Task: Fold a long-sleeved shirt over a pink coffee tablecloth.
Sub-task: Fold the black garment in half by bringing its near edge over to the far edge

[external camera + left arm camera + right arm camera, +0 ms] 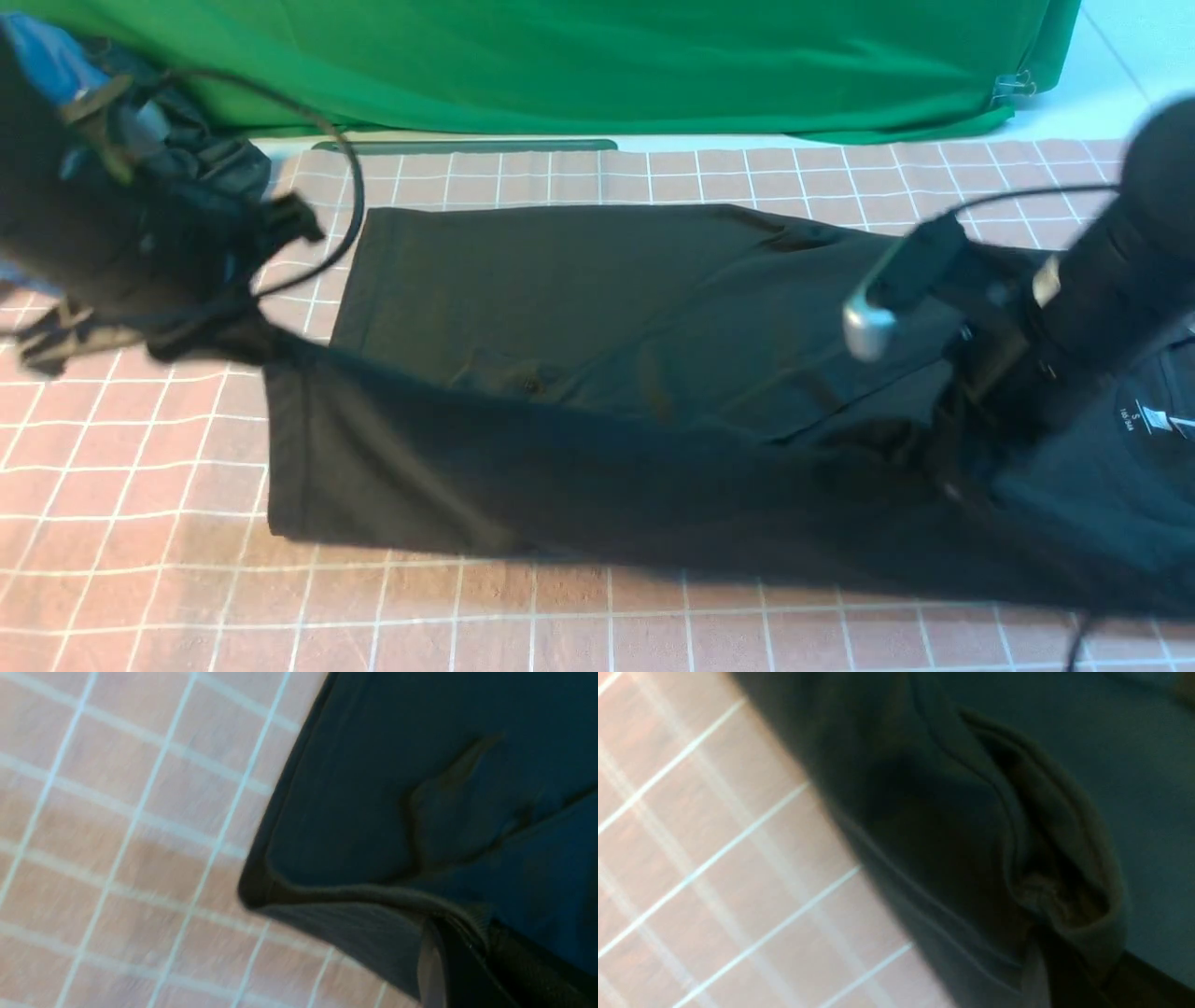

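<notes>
Left gripper (229,327) at frame left, right gripper (971,411) at frame right: both clamped on long-sleeved shirt (597,299) near edge. Edge lifted taut above pink coffee tablecloth (140,467), likely for fold-over.

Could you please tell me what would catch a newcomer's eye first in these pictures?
The black long-sleeved shirt dominates the middle of the pink gridded tablecloth, its near edge lifted and stretched between the left gripper and right gripper, both shut on the fabric. A bright green cloth fills the background.
</notes>
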`<state>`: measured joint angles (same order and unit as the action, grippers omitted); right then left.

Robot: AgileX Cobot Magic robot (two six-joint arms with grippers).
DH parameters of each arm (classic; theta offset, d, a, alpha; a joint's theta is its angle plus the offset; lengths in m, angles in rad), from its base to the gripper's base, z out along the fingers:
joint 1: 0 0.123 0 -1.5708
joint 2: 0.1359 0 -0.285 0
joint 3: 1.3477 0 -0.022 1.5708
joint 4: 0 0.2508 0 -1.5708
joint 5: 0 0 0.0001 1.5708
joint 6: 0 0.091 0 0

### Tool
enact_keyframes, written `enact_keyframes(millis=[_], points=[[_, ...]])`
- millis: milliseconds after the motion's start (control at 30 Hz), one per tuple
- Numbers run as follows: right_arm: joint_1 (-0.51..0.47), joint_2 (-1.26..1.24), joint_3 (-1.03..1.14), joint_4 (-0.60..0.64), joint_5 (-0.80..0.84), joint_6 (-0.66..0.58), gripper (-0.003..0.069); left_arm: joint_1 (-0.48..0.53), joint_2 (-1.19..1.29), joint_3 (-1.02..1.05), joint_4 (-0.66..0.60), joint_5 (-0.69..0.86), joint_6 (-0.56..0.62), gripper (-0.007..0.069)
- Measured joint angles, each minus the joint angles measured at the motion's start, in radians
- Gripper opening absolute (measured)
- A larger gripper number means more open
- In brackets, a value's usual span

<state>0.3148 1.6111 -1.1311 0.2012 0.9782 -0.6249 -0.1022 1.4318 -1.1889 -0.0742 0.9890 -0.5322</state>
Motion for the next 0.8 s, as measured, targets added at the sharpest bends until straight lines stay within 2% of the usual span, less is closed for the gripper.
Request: enact_keyframes(millis=[100,467,700,800], points=[[-0.048,0.152,-0.175,0.004,0.043,-0.007,0.005,0.02,0.142,-0.13,-0.013,-0.005,0.01,0.0031],[-0.118,0.48,-0.72,0.009,0.174,0.023,0.005,0.043,0.462,-0.511,-0.01,0.01,-0.002,0.0031],[-0.119,0.584,-0.816,0.021,0.17,0.04,0.0061,0.052,0.505,-0.537,0.033,0.033,-0.005,0.0031],[-0.119,0.614,-0.817,0.02,0.111,0.052,0.0129,0.052,0.507,-0.538,0.033,0.035,-0.005,0.0031]])
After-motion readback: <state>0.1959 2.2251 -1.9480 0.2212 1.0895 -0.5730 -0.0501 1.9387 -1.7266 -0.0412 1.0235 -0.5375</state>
